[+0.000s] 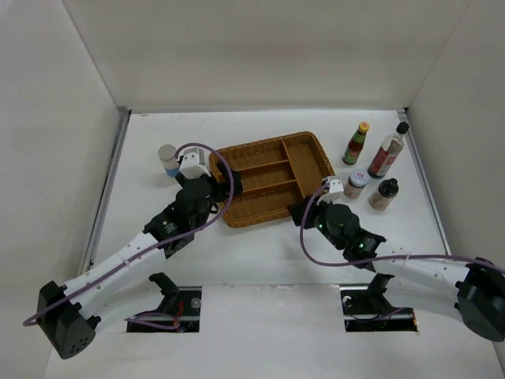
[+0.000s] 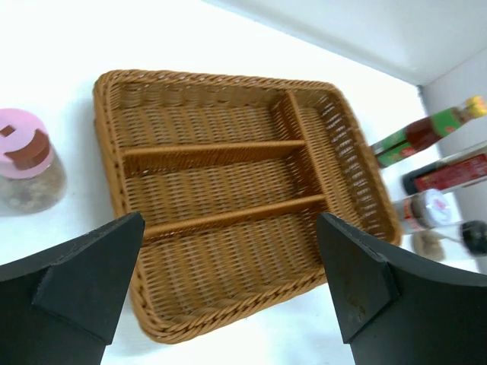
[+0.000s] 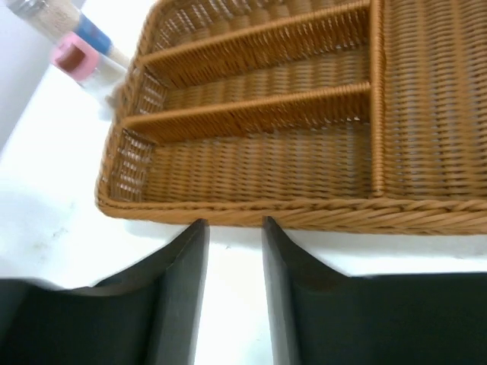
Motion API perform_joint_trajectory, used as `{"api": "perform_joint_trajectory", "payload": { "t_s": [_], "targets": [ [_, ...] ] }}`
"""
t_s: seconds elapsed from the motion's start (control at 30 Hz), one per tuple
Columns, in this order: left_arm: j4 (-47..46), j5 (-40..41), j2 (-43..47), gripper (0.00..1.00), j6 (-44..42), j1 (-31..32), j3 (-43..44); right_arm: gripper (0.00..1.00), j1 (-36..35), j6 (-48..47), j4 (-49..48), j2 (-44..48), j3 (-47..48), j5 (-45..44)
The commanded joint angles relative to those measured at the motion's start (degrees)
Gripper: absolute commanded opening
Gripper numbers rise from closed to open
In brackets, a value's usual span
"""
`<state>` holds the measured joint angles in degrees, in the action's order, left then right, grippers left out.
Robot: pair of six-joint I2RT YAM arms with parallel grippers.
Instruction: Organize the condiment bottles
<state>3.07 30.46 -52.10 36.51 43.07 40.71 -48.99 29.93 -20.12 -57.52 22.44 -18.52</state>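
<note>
The green yellow-capped bottle [image 1: 357, 144], dark-red black-capped bottle [image 1: 387, 151], white-lidded jar [image 1: 356, 185] and dark shaker [image 1: 384, 194] stand right of the wicker tray [image 1: 312, 144]. The grey-capped blue-label jar [image 1: 167, 160] stands left of it. The pink-lidded jar [image 2: 27, 160] is beside that jar, hidden by my left wrist in the top view. My left gripper [image 2: 230, 228] is wide open and empty over the tray's left rim. My right gripper [image 3: 233, 224] is open by a narrow gap, empty, low at the tray's near rim [image 3: 304, 209].
The tray's compartments hold nothing. White walls enclose the table on the left, back and right. The right-hand bottles stand close to the right wall. Both arms reach in from the near edge.
</note>
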Motion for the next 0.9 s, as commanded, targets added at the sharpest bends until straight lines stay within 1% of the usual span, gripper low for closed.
{"api": "perform_joint_trajectory", "payload": {
  "t_s": [0.0,0.03,0.07,0.1,0.2,0.3,0.33,0.37,0.4,0.47,0.5,0.53,0.6,0.63,0.67,0.77,0.83,0.87],
  "targets": [
    [1.7,2.9,-0.6,1.00,-1.8,0.4,1.7,0.49,-0.7,-0.3,-5.8,1.4,-0.3,0.8],
    [1.7,4.0,-0.4,1.00,-2.1,0.2,1.4,0.58,-0.7,-0.3,-5.8,1.5,-0.3,0.7],
    [1.7,4.8,0.2,1.00,-2.7,-0.2,0.9,0.64,-0.8,-0.2,-5.8,1.8,-0.5,0.7],
    [1.7,5.5,0.8,1.00,-3.5,-0.7,0.3,0.66,-1.1,-0.2,-6.0,2.1,-0.6,0.7],
    [1.3,8.0,1.6,1.00,-7.1,-3.0,-1.2,0.68,-1.1,-0.2,-6.9,2.1,-0.8,0.7],
    [2.3,9.0,-0.4,1.00,-10.7,-5.2,-0.5,0.66,-1.1,-0.2,-6.9,1.8,-0.8,0.7],
    [2.4,9.4,-1.2,1.00,-11.5,-5.6,-0.4,0.62,-1.1,-0.2,-6.9,1.7,-0.8,0.7],
    [2.1,9.8,-1.8,1.00,-11.9,-6.0,-0.4,0.56,-1.1,-0.2,-6.9,1.6,-0.7,0.7],
    [1.8,10.2,-2.6,1.00,-12.3,-6.6,-0.3,0.47,-1.2,-0.2,-6.9,1.3,-0.6,0.7],
    [0.9,10.4,-4.4,1.00,-12.6,-8.0,0.2,0.32,-1.2,-0.4,-6.9,0.7,-0.6,0.6],
    [0.0,9.8,-5.4,1.00,-12.8,-9.0,0.2,0.27,-1.2,-0.4,-6.6,0.4,-0.4,0.6],
    [-0.8,9.4,-6.0,1.00,-13.0,-9.7,0.3,0.24,-1.2,-0.4,-6.3,0.2,-0.1,0.5],
    [-3.1,7.5,-7.6,0.99,-13.9,-11.5,0.4,0.24,-1.4,-0.5,-6.2,0.1,0.0,0.1],
    [-3.9,6.7,-8.3,0.90,-14.0,-12.3,0.4,0.26,-1.5,-0.6,-6.5,-0.1,0.0,-0.2],
    [-4.5,6.7,-9.2,0.84,-14.0,-12.8,0.4,0.33,-1.6,-0.6,-6.7,-0.2,-0.1,-0.5],
    [-4.5,7.5,-13.4,0.83,-14.0,-13.9,2.2,0.59,-1.6,-0.7,-6.9,-0.3,-0.4,-0.7],
    [-5.4,8.9,-16.0,0.83,-13.9,-14.5,2.7,0.67,-1.6,-0.7,-7.0,-0.3,-0.4,-0.6],
    [-6.1,9.5,-17.2,0.82,-13.8,-15.1,2.8,0.68,-1.6,-0.7,-7.0,-0.3,-0.4,-0.6]
  ]
}}
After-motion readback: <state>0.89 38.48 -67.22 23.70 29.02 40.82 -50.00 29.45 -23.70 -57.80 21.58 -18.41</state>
